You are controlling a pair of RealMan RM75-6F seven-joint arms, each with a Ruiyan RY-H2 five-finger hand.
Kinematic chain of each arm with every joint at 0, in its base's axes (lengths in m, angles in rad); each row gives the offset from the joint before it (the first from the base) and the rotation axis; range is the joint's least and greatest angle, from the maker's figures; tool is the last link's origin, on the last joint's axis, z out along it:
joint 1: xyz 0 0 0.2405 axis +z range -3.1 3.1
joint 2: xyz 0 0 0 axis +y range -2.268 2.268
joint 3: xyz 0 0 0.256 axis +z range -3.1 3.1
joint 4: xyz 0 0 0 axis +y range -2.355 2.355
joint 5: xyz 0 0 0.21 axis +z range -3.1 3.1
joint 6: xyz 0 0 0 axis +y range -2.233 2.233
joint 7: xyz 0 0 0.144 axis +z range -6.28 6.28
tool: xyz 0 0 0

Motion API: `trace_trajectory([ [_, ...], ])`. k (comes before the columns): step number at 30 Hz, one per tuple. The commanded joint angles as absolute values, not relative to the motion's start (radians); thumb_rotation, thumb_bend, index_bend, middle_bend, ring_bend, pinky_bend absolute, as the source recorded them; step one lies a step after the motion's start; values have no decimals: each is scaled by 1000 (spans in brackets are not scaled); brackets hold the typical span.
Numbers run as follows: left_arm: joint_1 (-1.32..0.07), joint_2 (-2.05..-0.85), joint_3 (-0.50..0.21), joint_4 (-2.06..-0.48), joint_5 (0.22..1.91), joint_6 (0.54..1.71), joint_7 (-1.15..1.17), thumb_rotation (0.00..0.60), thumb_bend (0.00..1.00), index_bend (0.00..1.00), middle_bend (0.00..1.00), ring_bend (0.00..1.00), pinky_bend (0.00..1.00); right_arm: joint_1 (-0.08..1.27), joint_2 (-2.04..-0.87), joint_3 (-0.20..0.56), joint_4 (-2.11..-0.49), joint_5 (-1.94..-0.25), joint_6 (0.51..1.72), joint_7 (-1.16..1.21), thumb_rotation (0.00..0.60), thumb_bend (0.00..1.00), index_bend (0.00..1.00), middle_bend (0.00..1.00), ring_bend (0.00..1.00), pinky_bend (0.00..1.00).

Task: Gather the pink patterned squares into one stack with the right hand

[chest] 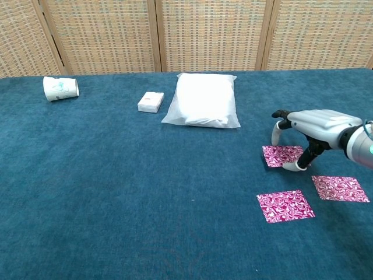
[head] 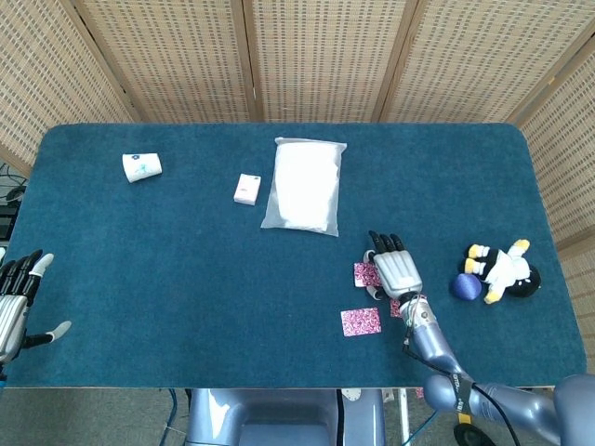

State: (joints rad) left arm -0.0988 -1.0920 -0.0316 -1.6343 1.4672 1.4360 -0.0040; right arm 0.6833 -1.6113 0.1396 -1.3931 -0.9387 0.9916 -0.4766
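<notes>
Beside white bag (chest: 205,100), small box (chest: 151,102), cup (chest: 60,88)

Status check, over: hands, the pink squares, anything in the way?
Right hand arched over far pink square, fingertips on it. Left hand open, idle at table edge. Other two squares flat, apart, unstacked. Path clear.

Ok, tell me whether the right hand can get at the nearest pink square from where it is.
Probably yes: the right hand sits over the far pink square, and only bare cloth separates it from the nearest pink square.
</notes>
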Motion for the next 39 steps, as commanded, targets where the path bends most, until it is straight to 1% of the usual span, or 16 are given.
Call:
trace_trajectory([
  [1,-99,-1091,-31,-1635,1467,1435,-4,600,0,0,0,0,0,671,-1588,124,-1442,-970,1014,-488,600,414,581,17,0,0],
  [12,-100,-1087,-28,-1634,1473,1433,-15,600,0,0,0,0,0,595,-1526,32,-1623,-1062,1118,-548,600,414,581,23,0,0],
  [18,-99,-1086,-27,-1634,1475,1433,-18,600,0,0,0,0,0,561,-1518,-19,-1690,-1085,1137,-588,600,414,581,28,0,0],
  [39,-100,-1085,-26,-1635,1475,1432,-21,600,0,0,0,0,0,547,-1587,-3,-1679,-1030,1123,-637,600,414,581,32,0,0],
])
